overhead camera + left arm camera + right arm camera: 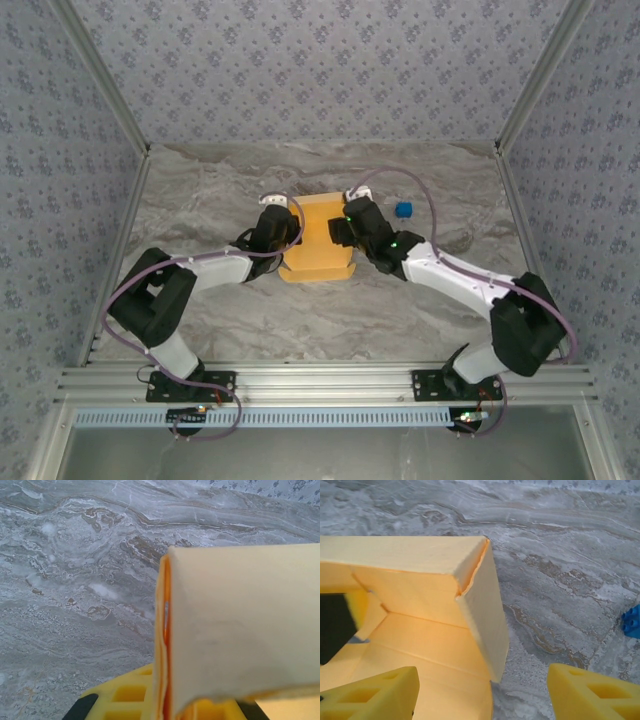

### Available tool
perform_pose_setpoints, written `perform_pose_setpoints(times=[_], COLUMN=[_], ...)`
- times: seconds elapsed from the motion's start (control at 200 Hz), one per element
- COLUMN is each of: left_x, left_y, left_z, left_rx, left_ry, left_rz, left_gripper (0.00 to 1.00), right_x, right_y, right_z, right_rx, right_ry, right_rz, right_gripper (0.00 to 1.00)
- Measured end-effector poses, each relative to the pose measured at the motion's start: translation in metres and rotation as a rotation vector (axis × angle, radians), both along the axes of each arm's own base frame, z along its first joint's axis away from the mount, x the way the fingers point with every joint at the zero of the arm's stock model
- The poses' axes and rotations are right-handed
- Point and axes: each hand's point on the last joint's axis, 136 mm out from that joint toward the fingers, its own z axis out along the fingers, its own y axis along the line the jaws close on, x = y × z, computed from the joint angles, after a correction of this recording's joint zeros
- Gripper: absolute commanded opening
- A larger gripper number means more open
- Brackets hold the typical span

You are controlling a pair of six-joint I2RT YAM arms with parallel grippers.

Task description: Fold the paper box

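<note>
Top external view: the paper box (318, 240) lies in the middle of the surface (250, 320), between the two arms, with its walls partly raised. The left gripper (283, 232) is at the box's left edge, clamped tight on an upright side wall. The right gripper (340, 228) stands wide at the right edge, its yellow fingers (375, 692) straddling a corner wall. A small blue object (404, 209) lies near, to the right.

Paper box (318, 245) reads as thin matt card, yellow-orange, a little ragged along one corner crease. The table (220, 200) shows a smooth grey marbled finish with a soft sheen. Fingers (380, 695) of the right gripper (482, 674) look like matt yellow plastic, and the blue block (404, 210) is plastic too.
</note>
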Motion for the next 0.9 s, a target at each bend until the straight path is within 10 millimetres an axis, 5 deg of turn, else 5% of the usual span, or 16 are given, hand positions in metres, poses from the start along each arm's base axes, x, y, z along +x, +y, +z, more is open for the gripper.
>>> perform_pose_setpoints(times=[0.305,0.5,0.904], left_x=[-0.005,-0.011,-0.024], left_y=[0.003,0.007,0.033], left_z=[-0.009,-0.018,-0.009], left_rx=[0.042,0.116,0.195], left_ry=[0.036,0.132,0.418], left_rz=[-0.008,-0.059,-0.268], left_gripper=[0.0,0.0,0.01], right_x=[-0.009,-0.011,-0.018], right_y=[-0.02,-0.039,-0.052], right_z=[0.047,0.058,0.032], right_rx=[0.061,0.076,0.058], right_ry=[-0.072,-0.076,-0.013], right_rz=[0.106,0.119,0.12], right_gripper=[0.71,0.71,0.71])
